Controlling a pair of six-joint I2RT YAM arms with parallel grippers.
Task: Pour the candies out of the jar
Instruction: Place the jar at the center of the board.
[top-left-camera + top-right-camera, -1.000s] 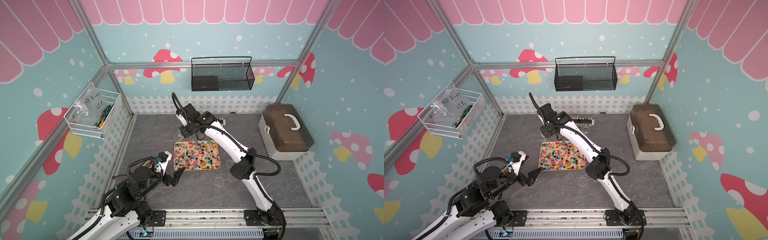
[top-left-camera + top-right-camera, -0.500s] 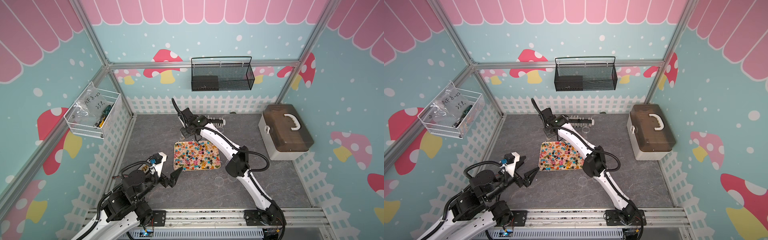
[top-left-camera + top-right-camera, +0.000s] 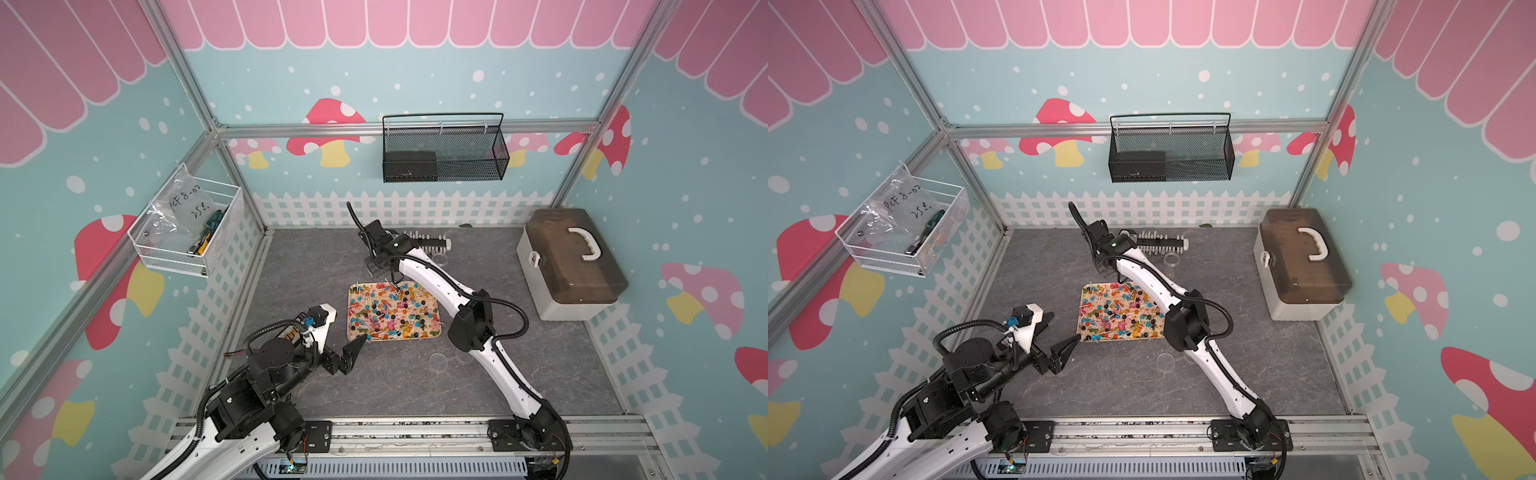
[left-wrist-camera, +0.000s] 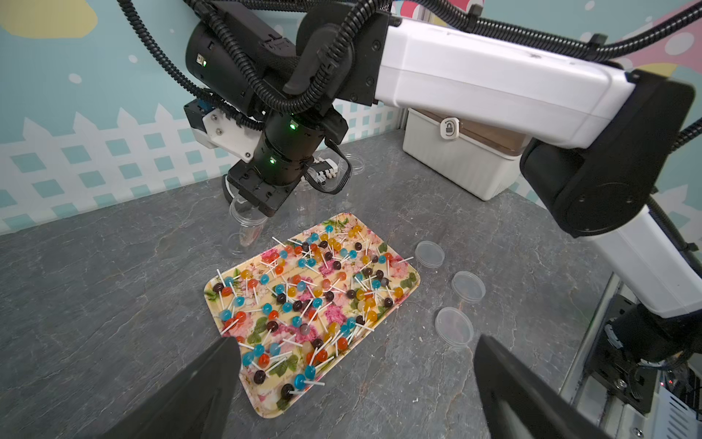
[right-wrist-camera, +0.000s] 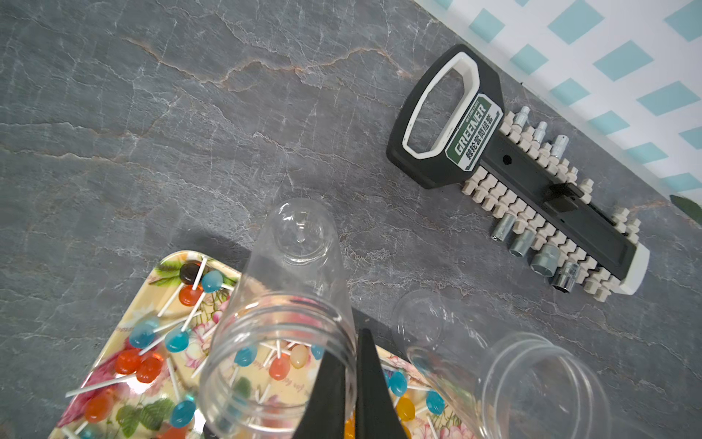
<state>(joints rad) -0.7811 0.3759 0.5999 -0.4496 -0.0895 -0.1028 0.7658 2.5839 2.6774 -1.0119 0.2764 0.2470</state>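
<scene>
Top views with both wrist views, read left to right. Your left tool (image 3: 354, 352) hangs released, jaws spread wide with nothing between them, just short of the near corner of the tray (image 4: 410, 279). Ahead of that tool the candies (image 4: 304, 300) lie scattered across the tray, a few sticks overhanging its rim. Past the tray's far edge your right tool (image 3: 376, 268) is clenched on the jar (image 5: 288, 304), pinching the wall at its mouth. The jar hangs roughly upright below the tool, base toward the worktop (image 3: 299, 266), and looks empty. Just beside this tool stands a second clear jar (image 5: 532, 384), also empty, and three loose lids (image 4: 454, 326) lie nearer your left tool. Judged from this, the pour is complete; you have only to set the held jar down clear of the tray and let go.
</scene>
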